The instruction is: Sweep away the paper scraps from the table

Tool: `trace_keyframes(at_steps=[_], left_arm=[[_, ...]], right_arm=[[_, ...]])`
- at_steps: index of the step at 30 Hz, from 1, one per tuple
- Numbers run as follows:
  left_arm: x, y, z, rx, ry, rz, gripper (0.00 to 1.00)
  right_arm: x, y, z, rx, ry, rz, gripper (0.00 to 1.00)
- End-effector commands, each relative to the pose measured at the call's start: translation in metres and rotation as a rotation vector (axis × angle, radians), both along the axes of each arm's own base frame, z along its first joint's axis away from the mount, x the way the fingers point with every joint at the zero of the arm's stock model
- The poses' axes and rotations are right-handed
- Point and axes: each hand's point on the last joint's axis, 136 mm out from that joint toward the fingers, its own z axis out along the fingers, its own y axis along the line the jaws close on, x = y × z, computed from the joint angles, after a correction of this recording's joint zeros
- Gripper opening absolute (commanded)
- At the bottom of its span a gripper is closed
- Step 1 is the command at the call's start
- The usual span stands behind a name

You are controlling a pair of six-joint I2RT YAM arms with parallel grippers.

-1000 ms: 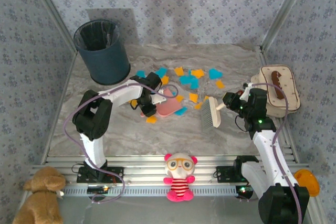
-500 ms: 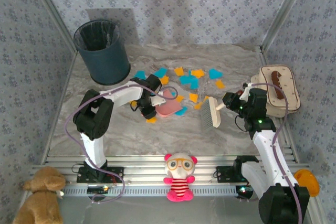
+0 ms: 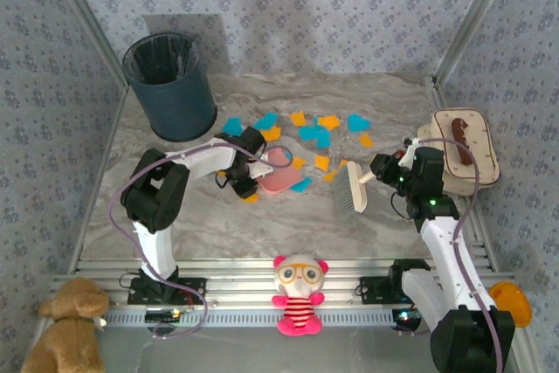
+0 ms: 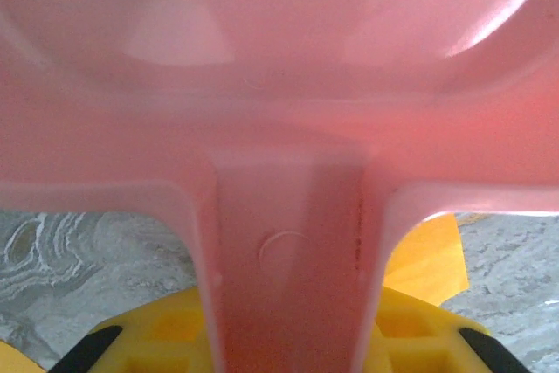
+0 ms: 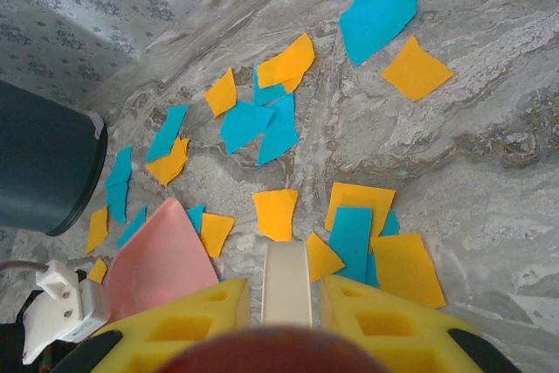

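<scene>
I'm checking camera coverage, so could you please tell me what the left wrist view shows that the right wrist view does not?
The left wrist view adds the handle of the pink plastic dustpan close up, clamped in the left gripper. The right wrist view adds cyan-blue paper scraps, a dark round bin, the blue floral wall and a cream-handled brush in the right gripper. Both share the dustpan, orange paper scraps and the grey marble-patterned table.
</scene>
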Motion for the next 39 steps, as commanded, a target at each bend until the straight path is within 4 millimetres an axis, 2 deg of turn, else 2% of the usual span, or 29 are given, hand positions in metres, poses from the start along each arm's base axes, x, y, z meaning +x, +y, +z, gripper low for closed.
trace_keyframes(at_steps=[1,12,16,22,25,31,34,39], left_arm=[[0.003,-0.005,0.013,-0.037,-0.03,-0.003,0.18],[0.0,0.001,0.059,-0.038,-0.077,-0.014,0.15],[-0.005,0.006,0.071,-0.03,-0.077,-0.015,0.01],[-0.017,0.013,0.095,-0.056,-0.079,-0.014,0.0],[-0.034,0.011,0.11,-0.124,-0.055,-0.07,0.0],[-0.043,0.022,0.127,-0.15,-0.169,-0.16,0.0],[-0.052,0.024,0.131,-0.162,-0.164,-0.192,0.0],[-0.062,0.025,0.129,-0.169,-0.13,-0.219,0.0]], right_arm=[[0.0,0.004,0.005,0.019,-0.013,0.012,0.0],[0.007,0.012,0.014,0.046,-0.043,0.033,0.0],[0.017,0.023,0.018,0.073,-0.065,0.056,0.0],[0.042,0.052,0.025,0.133,-0.103,0.111,0.0],[0.059,0.071,0.026,0.129,-0.113,0.145,0.0],[0.094,0.104,0.037,0.18,-0.19,0.198,0.0],[0.111,0.116,0.033,0.205,-0.191,0.205,0.0],[0.136,0.138,0.014,0.245,-0.174,0.225,0.0]])
